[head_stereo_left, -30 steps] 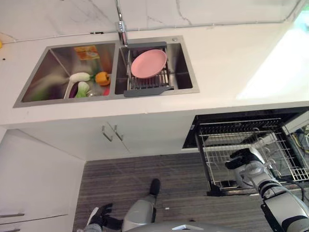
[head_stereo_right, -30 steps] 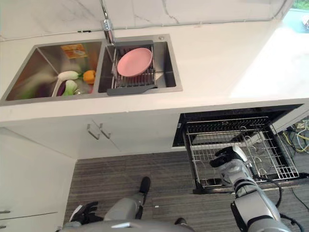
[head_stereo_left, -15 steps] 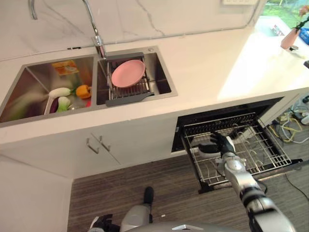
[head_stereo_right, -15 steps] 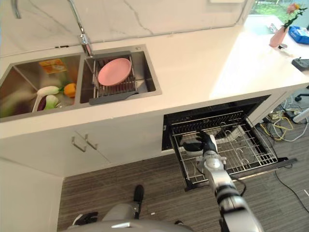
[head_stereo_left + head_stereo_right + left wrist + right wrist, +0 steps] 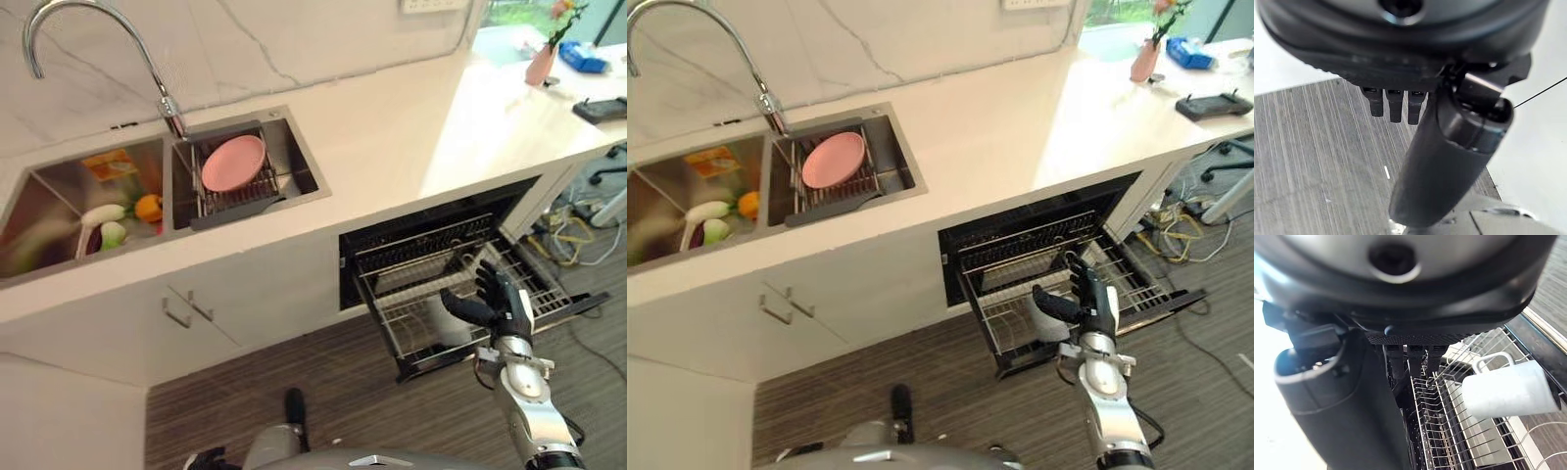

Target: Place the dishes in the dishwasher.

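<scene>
A pink plate point(image 5: 233, 162) leans on a dark drying rack in the right basin of the steel sink point(image 5: 304, 164). Below the counter the dishwasher stands open, with its wire rack point(image 5: 411, 266) pulled out. A white mug point(image 5: 1508, 391) stands on end in that rack, also seen as the white mug point(image 5: 449, 323) from above. My right hand point(image 5: 498, 302) hovers open just above the rack's front, fingers pointing forward, nearly level, holding nothing. My left hand point(image 5: 1449, 156) hangs low over the striped floor, relaxed and open.
The left basin holds an orange pepper point(image 5: 148, 207) and pale vegetables point(image 5: 103, 220). A tall tap point(image 5: 157, 83) arches over the sink. A pink vase point(image 5: 540, 64) and a black device point(image 5: 600, 110) sit on the far right counter. Cupboard handles point(image 5: 186, 308) project under the sink.
The whole view has shifted as the camera moved. My right hand has come up out of the rack's left part to its front, fingers now nearly level, and the white mug lies below it.
</scene>
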